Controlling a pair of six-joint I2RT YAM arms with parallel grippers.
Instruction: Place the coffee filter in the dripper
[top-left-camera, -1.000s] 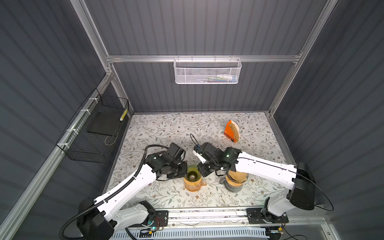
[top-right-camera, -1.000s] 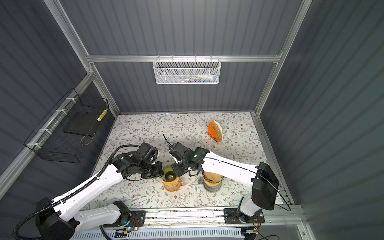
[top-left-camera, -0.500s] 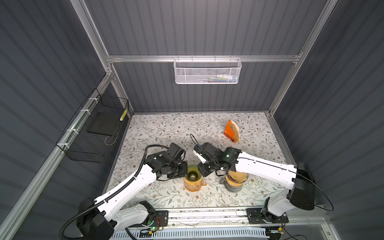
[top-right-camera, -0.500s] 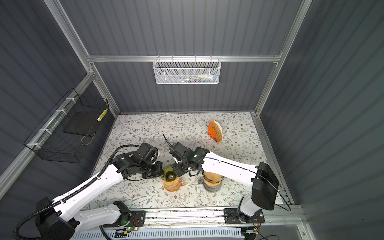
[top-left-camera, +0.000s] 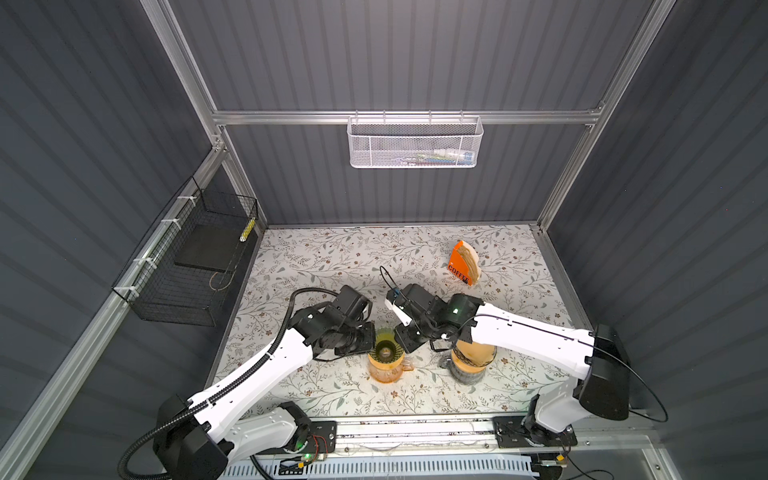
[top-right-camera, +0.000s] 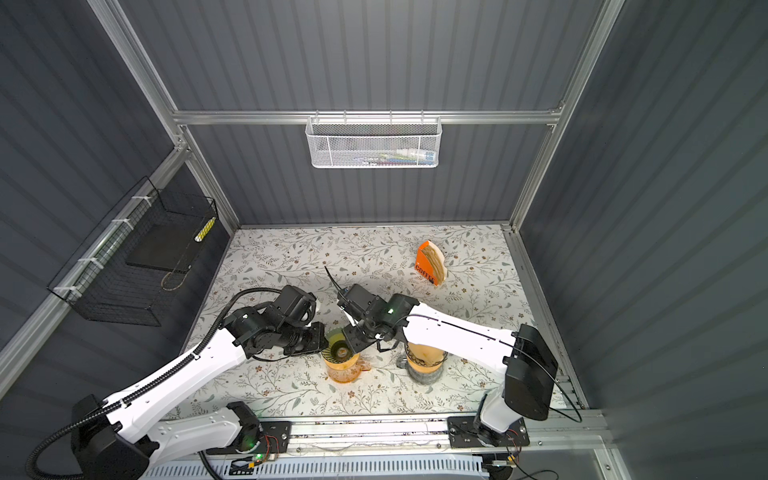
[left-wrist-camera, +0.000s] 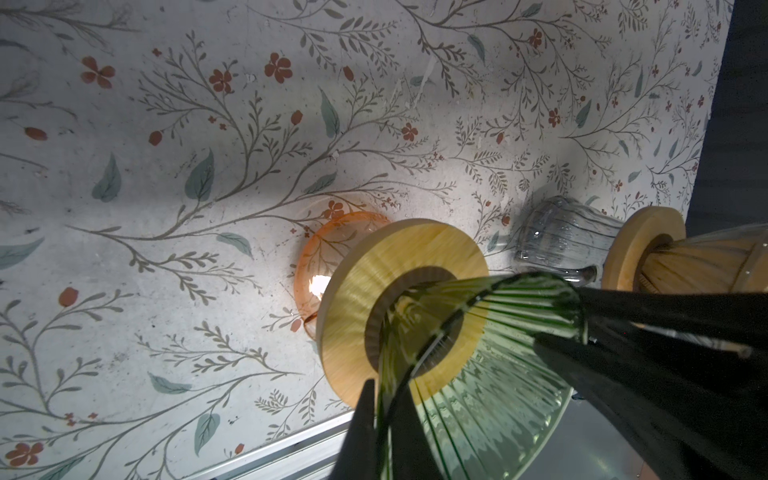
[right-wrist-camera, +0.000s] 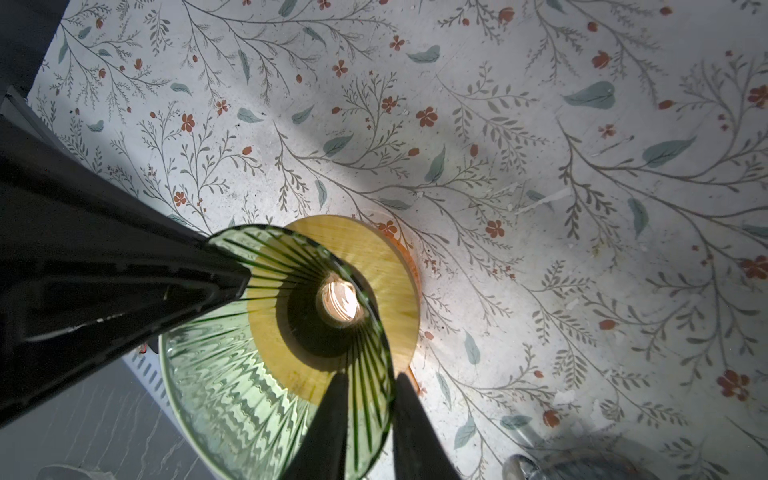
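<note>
A green ribbed glass cone dripper (top-left-camera: 385, 341) stands upright between the two claws. Its wide mouth faces up and its long axis is vertical. Its narrow end sits in a round pale wooden collar (left-wrist-camera: 374, 266) on top of an orange glass cup (top-left-camera: 386, 372), on the floral-patterned worktop (top-left-camera: 332, 257). The left claw (left-wrist-camera: 385, 386) straddles the rim on its own side, fingers (left-wrist-camera: 359, 428) close to either face of the glass; whether they pinch it cannot be told. The right claw (right-wrist-camera: 370, 376) straddles the opposite rim, fingers (right-wrist-camera: 411, 424) standing a little apart, released. Just outside the right claw, under its arm, a tan ribbed cone (top-left-camera: 476, 353) rests on a grey glass vessel (top-left-camera: 465, 376). The brown paper coffee filters (top-left-camera: 472, 259) stand on edge in an orange holder marked COFFEE (top-left-camera: 457, 266), well beyond the right claw toward the back wall.
</note>
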